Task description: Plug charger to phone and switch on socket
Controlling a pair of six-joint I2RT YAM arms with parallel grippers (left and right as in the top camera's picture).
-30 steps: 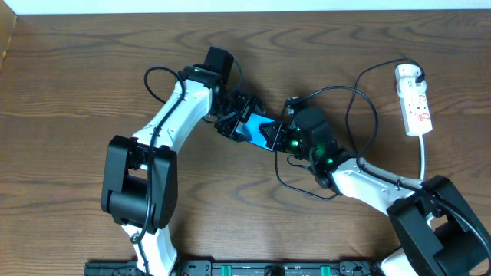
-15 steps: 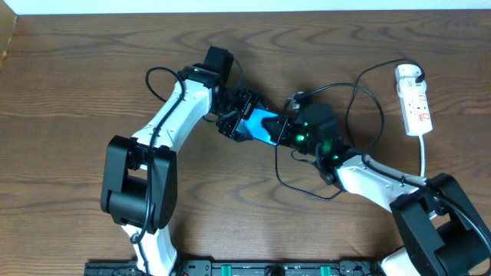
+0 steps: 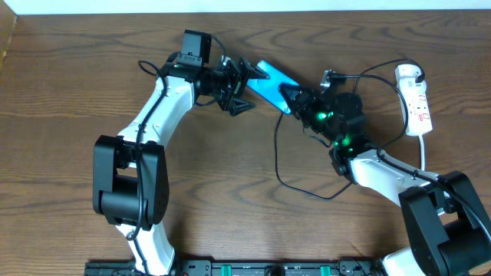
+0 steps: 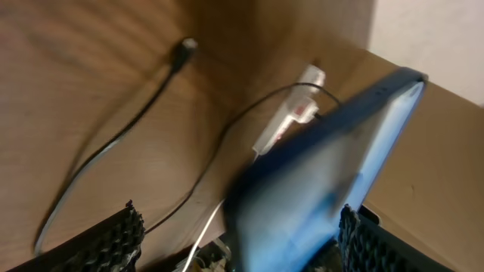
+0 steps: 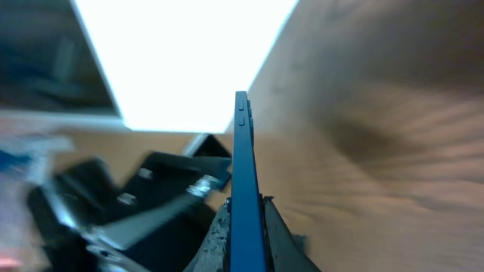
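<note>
- Overhead, the phone (image 3: pixel 270 80) is lifted clear of the table (image 3: pixel 77 92), tilted, in the far middle of the scene between my two grippers.
- My right gripper (image 3: pixel 290 93) pinches the phone's right end. In the right wrist view its fingers (image 5: pixel 218 234) press on both faces of the phone, which shows edge-on.
- My left gripper (image 3: pixel 245 87) is spread at the phone's left end. In the left wrist view there is bare table between one finger (image 4: pixel 113 238) and the phone's edge, so I judge it is not clamping.
- The charger (image 4: pixel 113 140) lies loose on the table. Its plug tip (image 3: pixel 328 74) rests beneath the phone, just left of my right gripper, and is not in the phone.
- Further right, the white adapter (image 3: pixel 409 73) sits at the far end of the socket (image 3: pixel 415 103), near the table's right side.
- The step in hand, as I judge it, is passing the phone from my right gripper to my left.
- I cannot tell from these views which end carries the port.
- To do it well, I should keep the right pinch firm, hold the phone steady with the port end uncovered, and close the left gripper on the phone before letting the right one go.
- I should grip the tip close behind its end, line it up with the port, and push straight in.
- The cable loop near my right arm could snag.
</note>
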